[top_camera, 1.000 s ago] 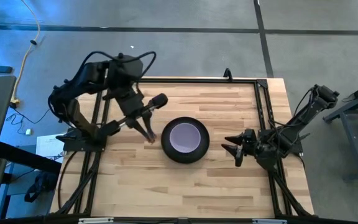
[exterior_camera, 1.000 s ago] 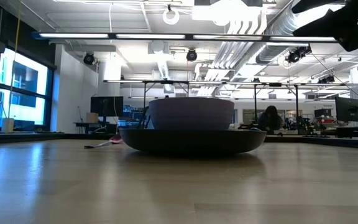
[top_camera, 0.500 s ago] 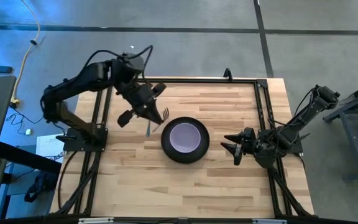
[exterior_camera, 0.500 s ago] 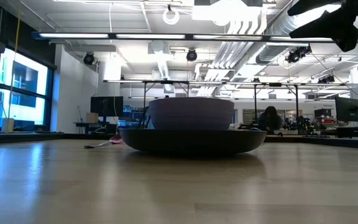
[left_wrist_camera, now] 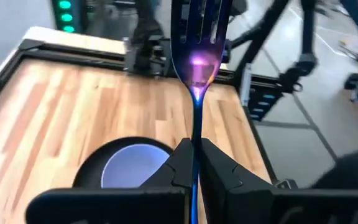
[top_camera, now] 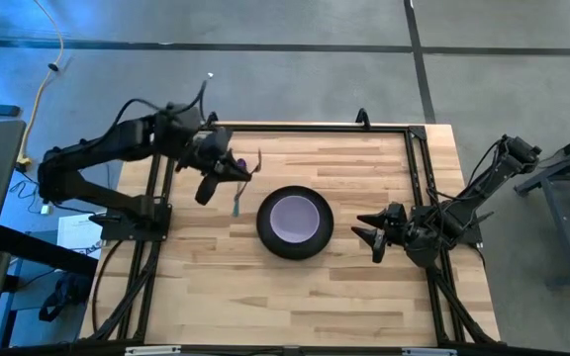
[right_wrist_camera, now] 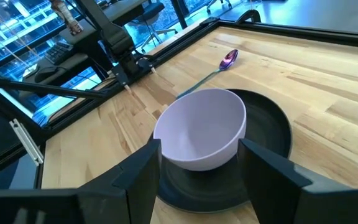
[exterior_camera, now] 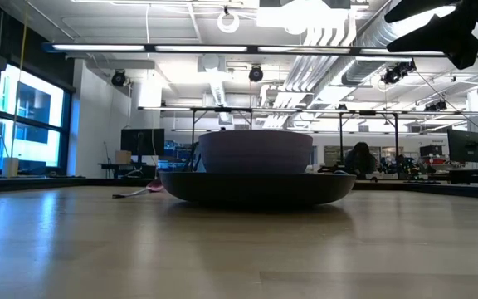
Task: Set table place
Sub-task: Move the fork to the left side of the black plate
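while clamped upright in left tool (left_wrist_camera: 194, 163), fork (left_wrist_camera: 197, 50) above table (left_wrist_camera: 55, 118)

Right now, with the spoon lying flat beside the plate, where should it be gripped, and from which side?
Mid-handle, from straight above, fingers across it. The spoon lies flat on the table, so no side offers room underneath; its handle is thin and straight, while the rounded head would probably slip.

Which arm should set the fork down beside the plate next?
Left. The left gripper is shut on the fork, lifted above the table left of the plate. The right gripper waits open and holds nothing on the plate's other side.
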You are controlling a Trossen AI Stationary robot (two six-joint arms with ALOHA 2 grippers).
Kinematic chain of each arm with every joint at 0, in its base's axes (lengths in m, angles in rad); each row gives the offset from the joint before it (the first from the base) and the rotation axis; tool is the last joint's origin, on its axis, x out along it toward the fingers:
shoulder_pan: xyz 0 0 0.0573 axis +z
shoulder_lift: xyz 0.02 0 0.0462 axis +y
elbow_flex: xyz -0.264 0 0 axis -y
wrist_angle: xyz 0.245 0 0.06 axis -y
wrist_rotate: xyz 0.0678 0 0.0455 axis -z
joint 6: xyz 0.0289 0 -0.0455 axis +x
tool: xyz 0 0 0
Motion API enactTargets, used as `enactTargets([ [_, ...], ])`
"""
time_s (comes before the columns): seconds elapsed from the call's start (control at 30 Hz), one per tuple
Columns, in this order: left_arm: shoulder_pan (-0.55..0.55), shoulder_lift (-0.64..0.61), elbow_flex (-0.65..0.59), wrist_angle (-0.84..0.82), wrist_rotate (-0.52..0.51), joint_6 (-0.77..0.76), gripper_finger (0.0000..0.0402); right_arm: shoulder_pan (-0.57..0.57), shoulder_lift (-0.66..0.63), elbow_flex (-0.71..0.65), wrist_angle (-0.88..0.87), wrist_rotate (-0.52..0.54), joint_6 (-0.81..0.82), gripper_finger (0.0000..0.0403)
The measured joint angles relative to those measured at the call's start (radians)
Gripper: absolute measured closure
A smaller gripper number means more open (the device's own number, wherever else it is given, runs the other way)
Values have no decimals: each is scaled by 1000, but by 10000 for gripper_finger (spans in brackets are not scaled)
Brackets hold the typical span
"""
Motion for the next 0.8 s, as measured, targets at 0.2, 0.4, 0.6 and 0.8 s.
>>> enactTargets([
  [0.2, -122, -64, -105, 28, -218, -173, 402, 0, 0, 0, -1, -1, -3, 199],
  [0.4, -256, -75, -210, 74, -411, -378, 402, 0, 0, 0, -1, -14, -21, 199],
  [0.6, -363, -70, -315, 133, -572, -574, 402, 0, 0, 0, -1, -52, -40, 199],
  [0.8, -442, -70, -386, 141, -690, -777, 402, 0, 0, 0, -1, -78, -62, 199],
])
